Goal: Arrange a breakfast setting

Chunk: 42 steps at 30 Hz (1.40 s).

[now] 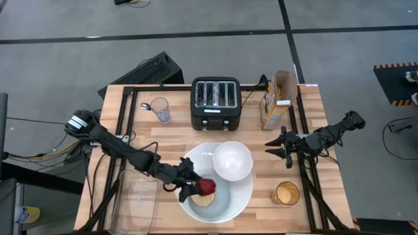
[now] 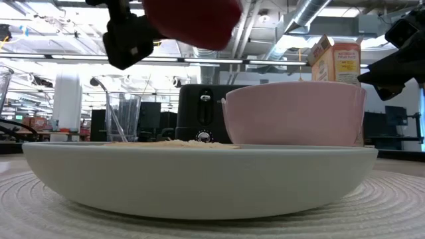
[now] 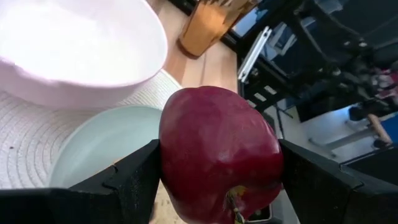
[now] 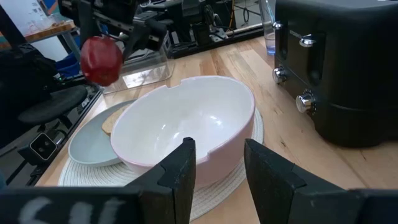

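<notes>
Your left gripper (image 1: 201,188) is clamped on the small red apple (image 1: 208,187), holding it in the air above the large plate (image 1: 240,199), over the bagel half (image 1: 204,200) at the plate's eight o'clock. The white bowl (image 1: 232,160) sits at the plate's one o'clock. Your right gripper (image 1: 277,146) waits at three o'clock of the bowl, fingers apart, with nothing in them.
</notes>
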Tool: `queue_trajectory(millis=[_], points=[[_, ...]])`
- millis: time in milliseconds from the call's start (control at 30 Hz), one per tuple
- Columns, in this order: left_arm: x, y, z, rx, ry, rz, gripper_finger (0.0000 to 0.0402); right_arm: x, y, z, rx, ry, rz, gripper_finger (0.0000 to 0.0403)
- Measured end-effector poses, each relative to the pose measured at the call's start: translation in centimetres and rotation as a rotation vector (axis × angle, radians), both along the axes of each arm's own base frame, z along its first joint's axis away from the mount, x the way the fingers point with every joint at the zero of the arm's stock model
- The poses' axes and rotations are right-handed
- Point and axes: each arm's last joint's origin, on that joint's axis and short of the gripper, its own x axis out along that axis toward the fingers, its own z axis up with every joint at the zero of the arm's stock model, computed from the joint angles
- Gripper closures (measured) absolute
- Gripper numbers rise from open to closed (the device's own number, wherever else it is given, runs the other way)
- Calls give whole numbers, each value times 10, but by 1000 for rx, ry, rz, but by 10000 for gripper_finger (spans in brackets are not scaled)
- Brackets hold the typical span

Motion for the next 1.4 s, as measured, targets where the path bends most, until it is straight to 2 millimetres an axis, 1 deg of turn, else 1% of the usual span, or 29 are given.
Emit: queue_trajectory(millis=[367,567,733,1000,1233,1300,1400], points=[[25,-13,0,56,13,-48,122,0,0,0,0,0,0,243],[35,-16,-6,79,52,-47,122,0,0,0,0,0,0,243],[36,-15,-5,126,33,-64,122,0,0,0,0,0,0,243],[37,-15,-4,166,13,-148,122,0,0,0,0,0,0,243],[37,-10,-7,221,34,-143,122,0,0,0,0,0,0,243],[40,-9,-10,217,30,-140,122,0,0,0,0,0,0,243],[45,-9,-20,197,47,-147,122,0,0,0,0,0,0,243]])
